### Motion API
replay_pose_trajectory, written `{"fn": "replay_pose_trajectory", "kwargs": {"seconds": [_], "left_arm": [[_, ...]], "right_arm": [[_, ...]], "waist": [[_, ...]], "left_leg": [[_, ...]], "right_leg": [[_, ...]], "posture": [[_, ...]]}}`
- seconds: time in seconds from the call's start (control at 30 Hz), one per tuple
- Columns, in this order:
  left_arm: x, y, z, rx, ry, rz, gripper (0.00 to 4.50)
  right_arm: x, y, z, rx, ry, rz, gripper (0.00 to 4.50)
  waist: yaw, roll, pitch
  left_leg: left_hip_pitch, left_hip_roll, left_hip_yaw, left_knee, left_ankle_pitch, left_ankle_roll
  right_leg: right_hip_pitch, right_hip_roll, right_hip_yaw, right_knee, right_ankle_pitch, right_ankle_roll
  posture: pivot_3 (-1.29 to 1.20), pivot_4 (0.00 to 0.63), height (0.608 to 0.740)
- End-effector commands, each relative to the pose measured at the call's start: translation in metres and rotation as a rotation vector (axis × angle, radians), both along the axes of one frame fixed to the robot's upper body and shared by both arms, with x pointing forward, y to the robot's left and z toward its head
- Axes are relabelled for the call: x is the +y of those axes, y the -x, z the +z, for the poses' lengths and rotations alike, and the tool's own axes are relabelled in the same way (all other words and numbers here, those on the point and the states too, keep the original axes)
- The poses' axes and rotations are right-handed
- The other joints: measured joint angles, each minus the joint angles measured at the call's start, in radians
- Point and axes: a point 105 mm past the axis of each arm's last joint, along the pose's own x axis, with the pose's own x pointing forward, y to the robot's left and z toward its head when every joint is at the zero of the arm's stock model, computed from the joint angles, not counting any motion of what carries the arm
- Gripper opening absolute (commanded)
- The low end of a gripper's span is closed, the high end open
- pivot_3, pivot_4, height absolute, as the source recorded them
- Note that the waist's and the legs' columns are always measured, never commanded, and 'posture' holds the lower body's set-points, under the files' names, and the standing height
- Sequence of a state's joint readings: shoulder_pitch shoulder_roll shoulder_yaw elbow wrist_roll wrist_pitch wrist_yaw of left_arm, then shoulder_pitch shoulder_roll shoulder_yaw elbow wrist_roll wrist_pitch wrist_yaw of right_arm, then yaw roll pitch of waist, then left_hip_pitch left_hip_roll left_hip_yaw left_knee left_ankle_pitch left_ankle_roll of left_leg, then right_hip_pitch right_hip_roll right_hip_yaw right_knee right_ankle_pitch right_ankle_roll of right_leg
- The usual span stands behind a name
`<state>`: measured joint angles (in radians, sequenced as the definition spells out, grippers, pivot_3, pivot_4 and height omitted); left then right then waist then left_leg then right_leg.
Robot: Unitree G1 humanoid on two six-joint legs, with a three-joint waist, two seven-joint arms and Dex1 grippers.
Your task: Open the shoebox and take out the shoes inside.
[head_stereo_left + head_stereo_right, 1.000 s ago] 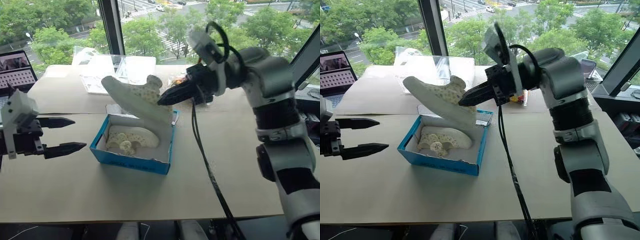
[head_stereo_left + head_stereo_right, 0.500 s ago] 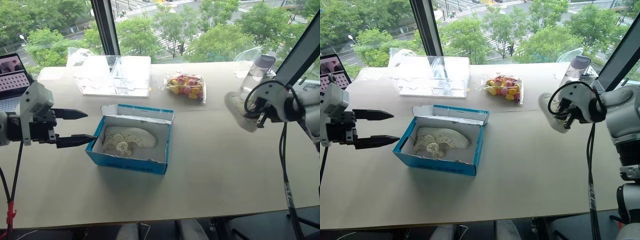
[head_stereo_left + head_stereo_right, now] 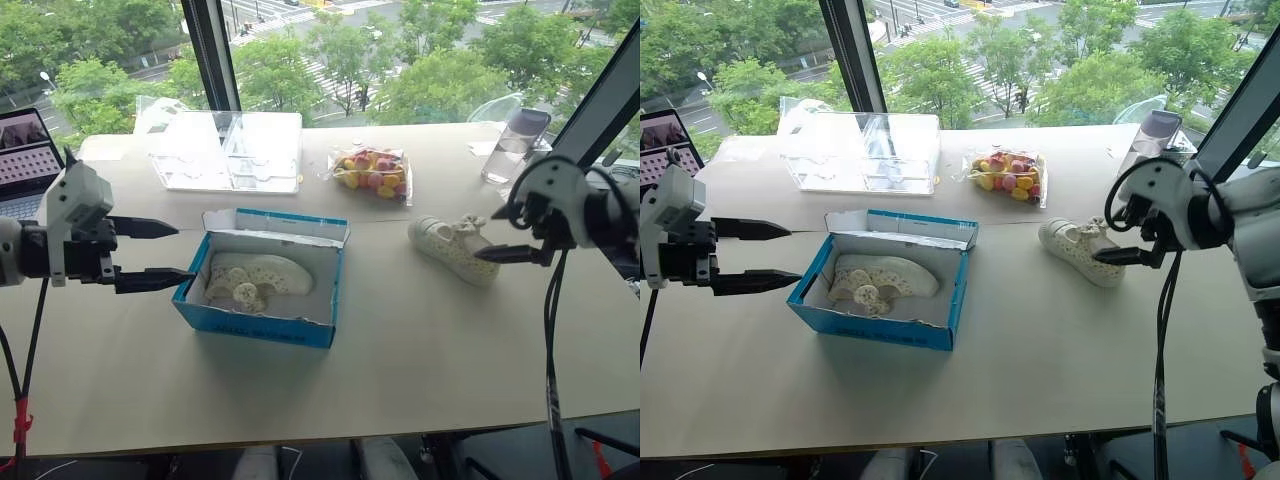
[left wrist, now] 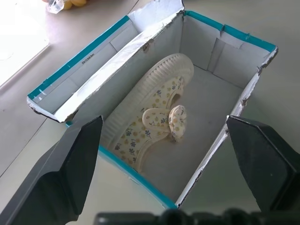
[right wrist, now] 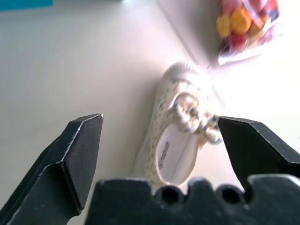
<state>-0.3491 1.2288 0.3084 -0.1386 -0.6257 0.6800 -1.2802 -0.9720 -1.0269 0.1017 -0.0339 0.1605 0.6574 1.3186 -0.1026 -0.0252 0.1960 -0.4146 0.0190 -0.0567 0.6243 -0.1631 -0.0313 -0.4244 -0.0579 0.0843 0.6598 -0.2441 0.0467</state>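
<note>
The box (image 3: 265,290) sits open mid-desk, nearer the front edge, one shoe (image 3: 258,280) inside. The left hand (image 3: 150,254) hangs spread just beside its left end. Toward the right edge, the other shoe (image 3: 455,248) lies free by the spread right hand (image 5: 159,154). Next, I judge: right hand reaches in and pinches the remaining shoe.

left tool (image 3: 158,254) open, level, tips just beside shoebox (image 3: 262,327) wall | shoebox open, one shoe (image 3: 258,277) inside, just past left tool tips | right tool (image 3: 497,254) open, tip at second shoe (image 3: 452,247) lying on bench (image 3: 400,350), released
</note>
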Motion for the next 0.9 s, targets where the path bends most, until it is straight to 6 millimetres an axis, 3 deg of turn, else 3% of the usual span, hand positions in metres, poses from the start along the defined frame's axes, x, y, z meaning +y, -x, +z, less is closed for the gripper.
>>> {"fn": "replay_pose_trajectory", "kwargs": {"seconds": [0.03,0.1,0.27,0.37,0.53,0.67,0.9], "left_arm": [[0.007,0.003,0.015,-0.053,-0.037,0.018,4.50],[0.011,0.004,0.016,-0.060,-0.047,0.032,4.50],[0.014,0.008,0.017,-0.064,-0.047,0.045,4.50],[0.014,0.012,0.013,-0.059,-0.047,0.064,4.50],[0.018,0.021,0.009,-0.051,-0.043,0.095,4.50],[0.019,0.025,0.010,-0.055,-0.026,0.112,4.50],[0.018,0.027,0.026,-0.096,0.027,0.108,4.50]], "right_arm": [[0.108,0.023,0.002,-0.061,-0.025,0.408,4.45],[0.143,0.021,-0.008,-0.074,-0.029,0.484,4.45],[0.196,0.017,-0.030,0.010,-0.067,0.551,4.45],[0.216,-0.004,-0.035,0.040,-0.117,0.419,4.45],[0.206,-0.010,-0.048,0.138,-0.073,0.303,4.45],[0.198,0.013,-0.062,0.342,-0.047,0.286,4.45],[0.198,0.004,-0.079,0.385,-0.051,0.188,4.45]], "waist": [[-0.015,-0.001,0.000],[-0.019,-0.001,0.000],[0.011,-0.002,-0.001],[0.012,-0.004,-0.001],[0.030,-0.005,-0.001],[0.033,-0.005,-0.001],[0.029,-0.005,-0.002]], "left_leg": [[0.002,0.001,0.001,0.000,0.000,0.000],[0.005,0.003,0.001,-0.001,0.000,0.000],[-0.009,0.001,-0.001,0.002,0.000,0.000],[-0.017,-0.002,-0.001,0.004,0.000,0.000],[-0.017,-0.002,-0.001,0.004,0.000,0.000],[-0.017,-0.001,-0.001,0.004,0.000,0.000],[-0.015,0.000,-0.001,0.003,0.000,0.000]], "right_leg": [[0.001,0.001,0.001,0.001,0.000,0.000],[0.001,0.004,0.002,0.003,0.000,-0.001],[-0.009,0.002,0.001,0.004,0.000,-0.001],[-0.016,0.000,0.001,0.004,0.007,-0.006],[-0.015,-0.001,0.000,0.004,0.007,-0.006],[-0.016,0.000,0.000,0.004,0.007,-0.006],[-0.015,0.001,0.000,0.004,0.007,-0.006]], "posture": [[0.00,0.150,0.740],[0.00,0.150,0.740],[0.00,0.150,0.740],[0.00,0.150,0.740],[0.00,0.150,0.740],[0.00,0.150,0.740],[0.00,0.150,0.740]]}}
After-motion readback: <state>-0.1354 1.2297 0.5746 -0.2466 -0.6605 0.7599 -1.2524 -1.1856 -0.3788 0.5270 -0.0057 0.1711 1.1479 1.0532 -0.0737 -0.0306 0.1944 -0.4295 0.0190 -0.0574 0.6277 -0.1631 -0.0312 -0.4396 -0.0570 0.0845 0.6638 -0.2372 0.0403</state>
